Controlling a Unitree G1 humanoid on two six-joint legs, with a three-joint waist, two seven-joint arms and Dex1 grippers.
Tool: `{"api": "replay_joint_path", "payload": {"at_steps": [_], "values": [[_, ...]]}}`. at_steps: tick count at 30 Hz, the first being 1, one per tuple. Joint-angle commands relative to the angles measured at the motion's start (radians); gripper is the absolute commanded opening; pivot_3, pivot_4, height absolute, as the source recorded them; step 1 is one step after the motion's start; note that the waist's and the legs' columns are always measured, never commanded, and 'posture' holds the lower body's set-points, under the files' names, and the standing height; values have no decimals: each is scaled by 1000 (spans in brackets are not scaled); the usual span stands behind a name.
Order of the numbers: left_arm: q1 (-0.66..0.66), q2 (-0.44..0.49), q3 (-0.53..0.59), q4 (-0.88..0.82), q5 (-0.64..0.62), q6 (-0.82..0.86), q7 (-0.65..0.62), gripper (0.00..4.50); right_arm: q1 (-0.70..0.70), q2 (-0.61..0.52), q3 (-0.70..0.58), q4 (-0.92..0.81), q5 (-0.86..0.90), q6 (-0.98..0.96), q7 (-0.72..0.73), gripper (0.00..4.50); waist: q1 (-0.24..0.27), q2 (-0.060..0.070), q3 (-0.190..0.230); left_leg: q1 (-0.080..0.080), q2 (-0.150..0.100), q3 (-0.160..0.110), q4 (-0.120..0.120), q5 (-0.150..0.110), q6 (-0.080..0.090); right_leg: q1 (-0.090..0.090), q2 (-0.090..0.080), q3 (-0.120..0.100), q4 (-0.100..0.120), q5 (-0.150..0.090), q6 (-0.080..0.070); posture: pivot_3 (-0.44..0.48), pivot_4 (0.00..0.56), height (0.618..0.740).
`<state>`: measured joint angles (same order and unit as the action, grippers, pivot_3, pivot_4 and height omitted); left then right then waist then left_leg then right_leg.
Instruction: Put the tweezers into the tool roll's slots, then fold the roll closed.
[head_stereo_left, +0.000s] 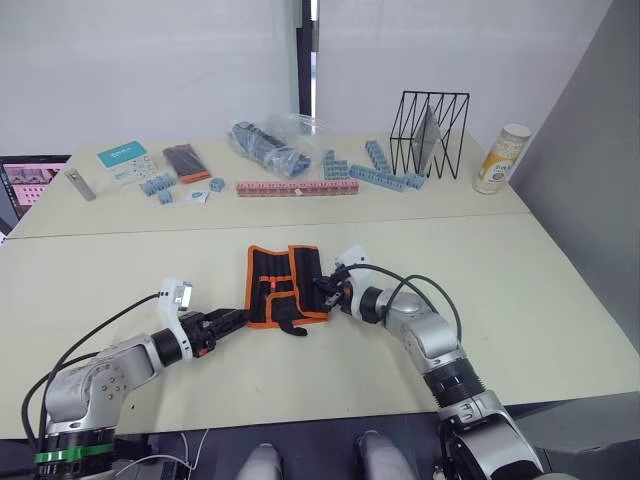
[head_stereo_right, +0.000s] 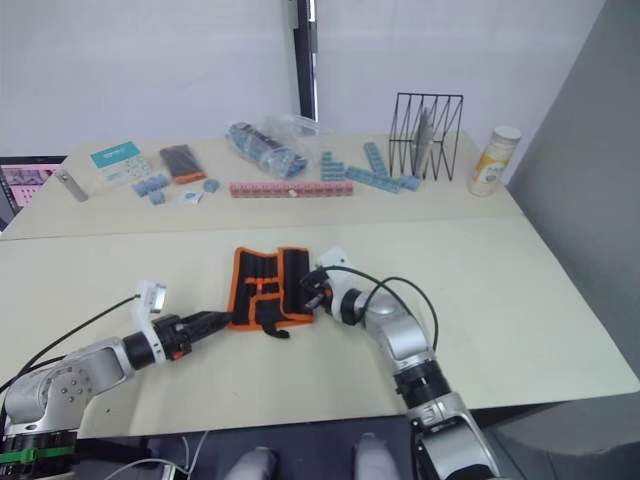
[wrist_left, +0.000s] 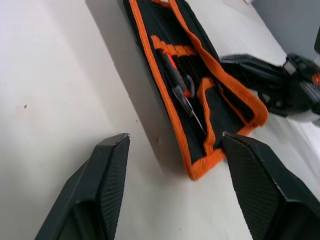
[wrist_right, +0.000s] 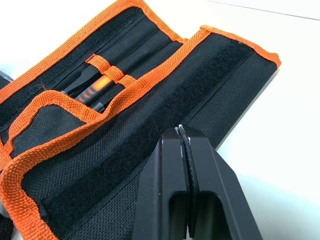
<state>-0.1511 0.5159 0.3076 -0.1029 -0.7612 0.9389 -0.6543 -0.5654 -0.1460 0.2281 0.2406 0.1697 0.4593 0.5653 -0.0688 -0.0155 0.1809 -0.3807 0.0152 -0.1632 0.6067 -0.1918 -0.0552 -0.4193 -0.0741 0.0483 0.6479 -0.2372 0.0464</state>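
The table (head_stereo_left: 520, 300) carries the work near its front edge, with clutter well apart along the far side: a wire rack (head_stereo_left: 428, 134), a row of pink blocks (head_stereo_left: 297, 187) and a bottle (head_stereo_left: 501, 158). The tool roll (head_stereo_left: 283, 284) lies open and flat between the two arms, its orange edging facing up.

The right gripper (head_stereo_left: 328, 293) sits at the roll's right edge. In its wrist view the two fingers are pressed together with a thin strip of material between them, which looks like the flap's edge, though what exactly is pinched cannot be told for sure. The left gripper (head_stereo_left: 236, 317) moves just beside the roll's lower left corner with its fingers spread wide and nothing in them.

Tweezers (wrist_left: 183, 93) lie in the slots (wrist_left: 172, 50) inside the roll, one thin tip poking past the elastic; how many are seated cannot be counted.

The step in hand appears to be the fold. To do it well, the left arm should grip the roll's left edge and carry it rightward in a low arc, while the right fingers hold the right side so the roll does not slide. The protruding tip should stay under the flap.
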Motion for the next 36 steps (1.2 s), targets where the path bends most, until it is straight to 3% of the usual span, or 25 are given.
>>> {"api": "replay_joint_path", "payload": {"at_steps": [1, 4, 5, 13, 22, 28, 36], "values": [[-20, -11, -19, 2, 4, 0, 19, 3102, 23, 4, 21, -8, -14, 36, 6, 0, 0, 0, 0, 0, 0, 0, 0, 0, 0, 0, 0, 0, 0, 0, 0, 0, 150, 737], [-29, -16, -37, 19, 15, 2, 24, 3102, 28, 6, 22, -19, -15, 41, 6, 0, 0, 0, 0, 0, 0, 0, 0, 0, 0, 0, 0, 0, 0, 0, 0, 0, 150, 737], [-34, -17, -48, 30, 25, -2, 23, 2532, 29, 7, 22, -22, -16, 43, 6, 0, 0, 0, 0, 0, 0, 0, 0, 0, 0, 0, 0, 0, 0, 0, 0, 0, 150, 737], [-75, -39, -79, 87, 56, -22, 23, 22, 27, 14, 14, -47, -15, 58, 4, 0, 0, 0, 0, -1, 0, 0, 0, 0, 0, 0, 0, 0, 0, 0, 0, 0, 150, 737], [-99, -15, -50, 104, 54, -42, -2, 22, 36, 9, 31, -63, -34, 56, 1, 0, 0, 0, 0, -1, -1, 0, 0, 0, 0, -1, 0, 0, 0, 0, 0, 0, 150, 737], [-197, 108, -38, 141, 72, -72, -81, 22, 74, 19, 65, -159, -25, 103, 20, 0, -4, 0, 0, -3, 1, 0, 0, 0, 0, -3, 1, 0, 0, 0, 0, 0, 150, 737], [-233, 216, -195, 36, 110, -81, -236, 22, 116, 56, 78, -263, -15, 180, -18, 0, -3, 0, 0, -4, 0, 1, -2, 0, 0, -4, 0, 1, -2, 0, 0, 0, 150, 737]]}}
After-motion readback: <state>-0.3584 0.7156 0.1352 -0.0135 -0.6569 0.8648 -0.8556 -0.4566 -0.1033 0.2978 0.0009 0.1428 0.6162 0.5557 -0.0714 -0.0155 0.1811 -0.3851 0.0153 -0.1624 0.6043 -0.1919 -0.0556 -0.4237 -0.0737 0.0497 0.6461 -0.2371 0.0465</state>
